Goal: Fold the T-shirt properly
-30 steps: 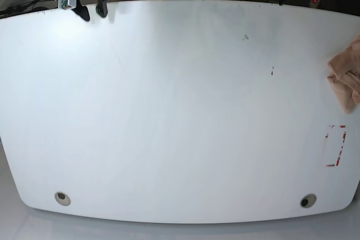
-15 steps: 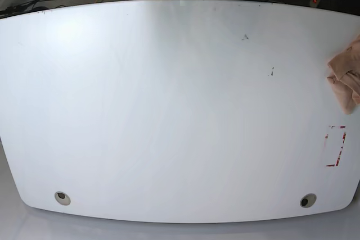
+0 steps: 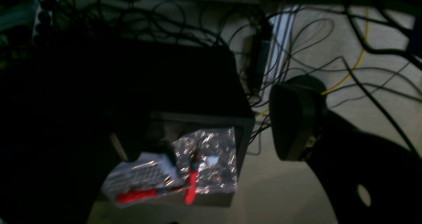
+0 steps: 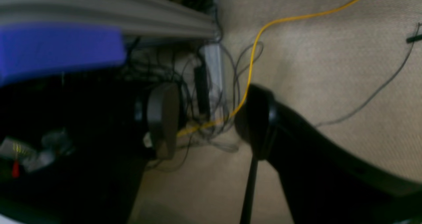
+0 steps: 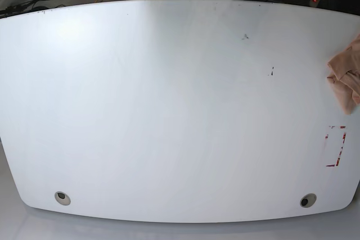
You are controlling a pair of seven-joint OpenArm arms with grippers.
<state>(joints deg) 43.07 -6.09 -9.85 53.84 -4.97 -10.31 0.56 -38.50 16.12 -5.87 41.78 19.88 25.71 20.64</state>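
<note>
My shirt [image 5: 345, 78] lies crumpled at the table's [image 5: 169, 111] far right edge, partly out of frame. Both my grippers, left [image 3: 211, 141] and right [image 4: 211, 118], hang behind the table, jaws apart, empty. I should reach for the shirt and drag it to centre before spreading.

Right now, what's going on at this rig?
Nothing is being handled. The T-shirt lies crumpled at the right edge of the white table, partly out of frame and unfolded. Neither arm shows in the base view. Both wrist cameras look at floor and cables off the table; the left gripper and right gripper are open and empty.
</note>
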